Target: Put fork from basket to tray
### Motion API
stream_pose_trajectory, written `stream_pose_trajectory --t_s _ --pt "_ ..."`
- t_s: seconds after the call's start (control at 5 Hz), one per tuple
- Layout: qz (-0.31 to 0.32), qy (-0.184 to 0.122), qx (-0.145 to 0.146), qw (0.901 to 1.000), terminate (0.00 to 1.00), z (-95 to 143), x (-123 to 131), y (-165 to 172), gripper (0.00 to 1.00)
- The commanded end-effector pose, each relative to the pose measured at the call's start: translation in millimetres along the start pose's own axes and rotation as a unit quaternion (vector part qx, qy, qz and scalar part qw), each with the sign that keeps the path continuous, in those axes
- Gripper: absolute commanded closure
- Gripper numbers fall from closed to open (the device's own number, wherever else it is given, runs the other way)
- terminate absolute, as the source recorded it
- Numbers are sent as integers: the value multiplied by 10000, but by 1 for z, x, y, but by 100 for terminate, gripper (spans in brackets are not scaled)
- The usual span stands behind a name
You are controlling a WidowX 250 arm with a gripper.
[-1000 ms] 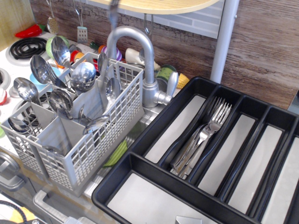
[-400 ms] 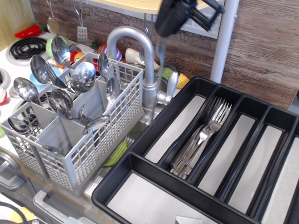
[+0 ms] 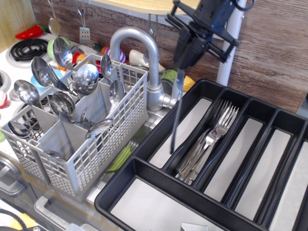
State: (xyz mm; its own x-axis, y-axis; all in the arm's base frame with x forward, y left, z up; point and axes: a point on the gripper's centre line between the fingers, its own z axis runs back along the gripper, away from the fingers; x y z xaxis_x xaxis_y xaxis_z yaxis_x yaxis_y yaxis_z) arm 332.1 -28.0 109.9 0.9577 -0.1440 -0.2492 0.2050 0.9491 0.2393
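My black gripper (image 3: 185, 62) hangs over the left end of the black tray (image 3: 144, 190). It is shut on a slim silver fork (image 3: 175, 113), which hangs straight down with its lower tip just above the tray's leftmost long compartment. Several forks (image 3: 209, 139) lie in the neighbouring compartment. The grey perforated basket (image 3: 96, 154) stands to the left and holds several round-bowled spoons (image 3: 85, 77); I see no fork in it.
A curved chrome tap (image 3: 144, 53) rises between basket and tray, close to the left of the hanging fork. A white post (image 3: 231, 43) stands behind the gripper. A toy hob (image 3: 26, 48) and coloured dishes sit at the far left.
The gripper has come in from the top, moved right from above the tap and dropped toward the tray, carrying the fork with it. Basket and tray have not moved.
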Motion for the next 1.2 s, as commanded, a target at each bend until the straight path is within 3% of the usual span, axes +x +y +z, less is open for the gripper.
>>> stream_pose_trajectory --t_s 0.0,0.2,0.6,0.8,1.0 --pt "-27 -33 142 9999 0 -7 7 -7 100" --pt "-75 -227 99 9997 0 -19 10 -9 100" --pt "-168 -377 -423 9983 0 -29 22 -18 100" --pt "-26 -665 -596 9960 0 -32 27 -23 0" --pt "-26 -665 -596 9960 100 -32 27 -23 0"
